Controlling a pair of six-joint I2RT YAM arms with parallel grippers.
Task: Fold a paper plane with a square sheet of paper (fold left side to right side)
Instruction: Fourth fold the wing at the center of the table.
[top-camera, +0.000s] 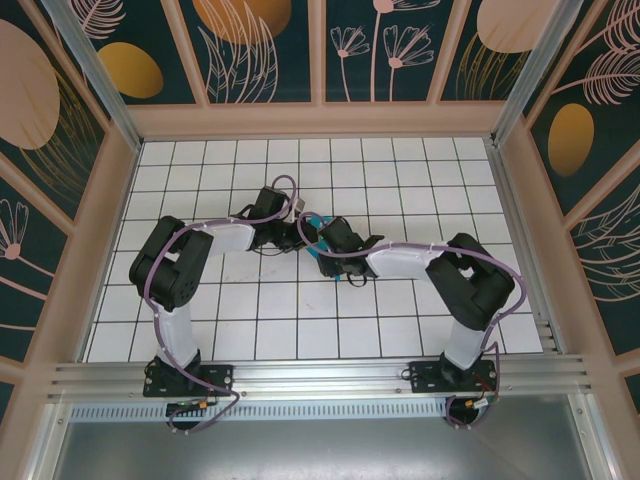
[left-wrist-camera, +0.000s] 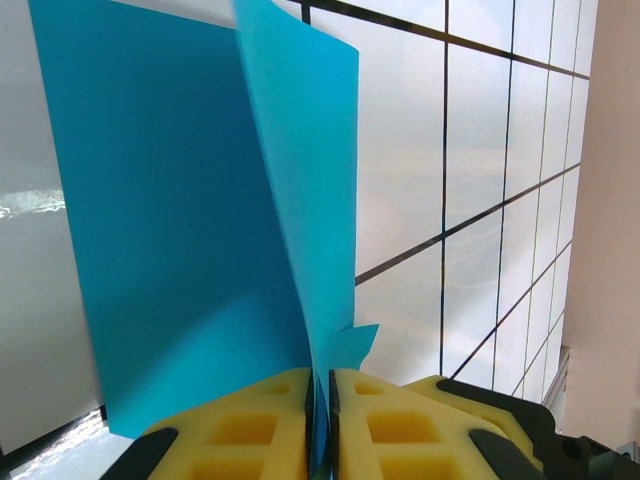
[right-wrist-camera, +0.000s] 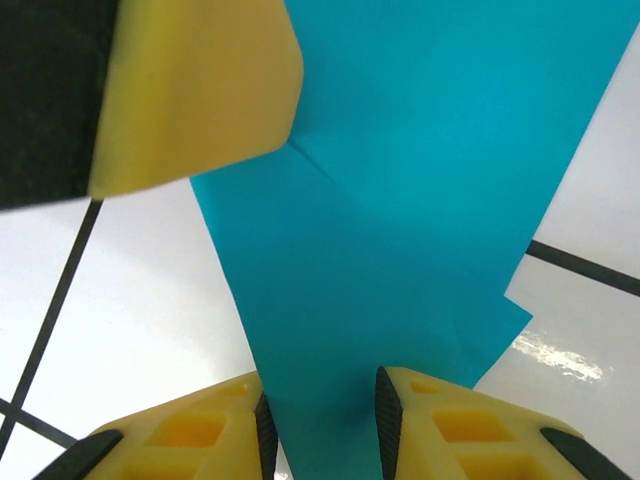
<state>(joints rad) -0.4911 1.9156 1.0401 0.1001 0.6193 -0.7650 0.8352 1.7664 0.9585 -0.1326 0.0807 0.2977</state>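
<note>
The square sheet of paper (left-wrist-camera: 190, 220) is plain teal-blue, partly folded, and held up off the table. My left gripper (left-wrist-camera: 321, 425) is shut on its lower edge, and two layers fan upward from the pads. In the right wrist view the paper (right-wrist-camera: 400, 200) narrows into a wedge that runs down between the yellow fingers of my right gripper (right-wrist-camera: 320, 425). Those jaws stand apart, one on each side of the wedge. A yellow finger (right-wrist-camera: 190, 80) of the left gripper shows at the upper left there. From above, both grippers meet mid-table, the left gripper (top-camera: 298, 230) and the right gripper (top-camera: 320, 243), with teal paper (top-camera: 316, 219) between them.
The white gridded tabletop (top-camera: 400, 180) is ringed by dark patterned walls in tan frames (top-camera: 320, 120). An aluminium rail (top-camera: 320, 375) with both arm bases runs along the near edge. The arms' elbows stand at the left (top-camera: 165, 265) and at the right (top-camera: 480, 280).
</note>
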